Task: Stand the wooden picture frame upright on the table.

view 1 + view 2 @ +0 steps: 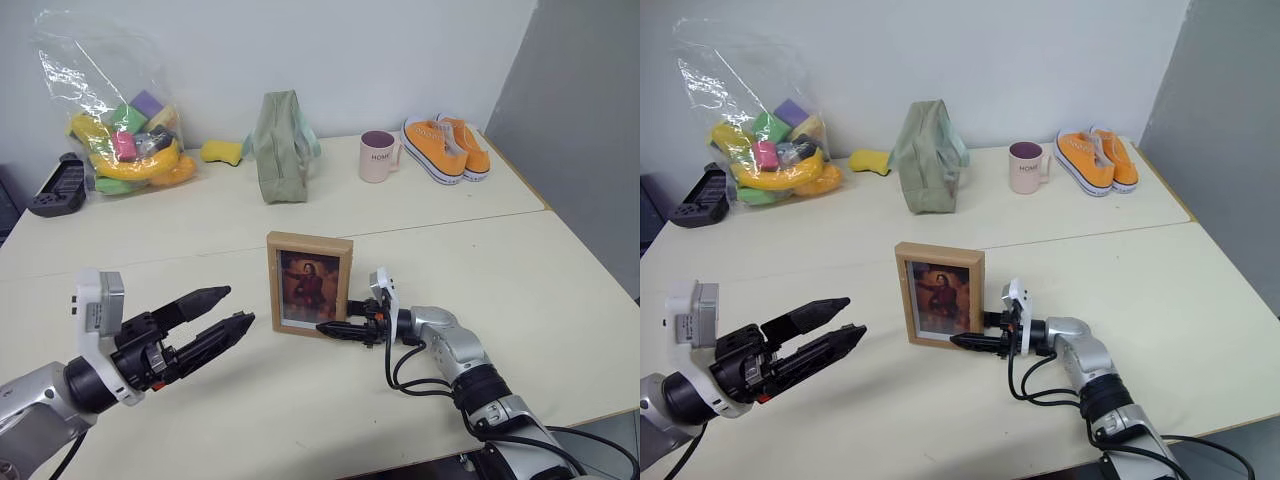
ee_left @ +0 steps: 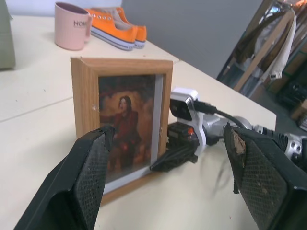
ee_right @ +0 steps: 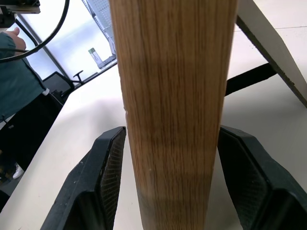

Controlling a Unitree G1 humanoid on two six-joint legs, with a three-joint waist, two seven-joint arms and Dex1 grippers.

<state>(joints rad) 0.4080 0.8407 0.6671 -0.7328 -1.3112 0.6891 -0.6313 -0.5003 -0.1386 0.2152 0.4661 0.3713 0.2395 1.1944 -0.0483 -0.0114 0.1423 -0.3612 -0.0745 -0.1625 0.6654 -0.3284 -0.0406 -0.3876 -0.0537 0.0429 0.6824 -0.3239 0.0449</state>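
the wooden picture frame [image 1: 309,284] stood upright near the middle of the table [image 1: 520,270], picture toward the robot. the right gripper [image 1: 340,330] straddled its lower right edge with fingers parted and not clamping, apparently releasing it. the left gripper [image 1: 222,310] hovered wide and empty beside it, likely as a guard against tipping.

The wooden picture frame [image 1: 309,284] hides its own back and stand in both eye views.

white wall [image 1: 350,50], grey partition [image 1: 590,120]

Legible text: "HOME", dark capitals on the side of the pink mug [image 1: 378,156], standing near the table's [image 1: 560,290] far edge, just beside the orange shoes [image 1: 447,147]. No other readable text, labels or numbers.
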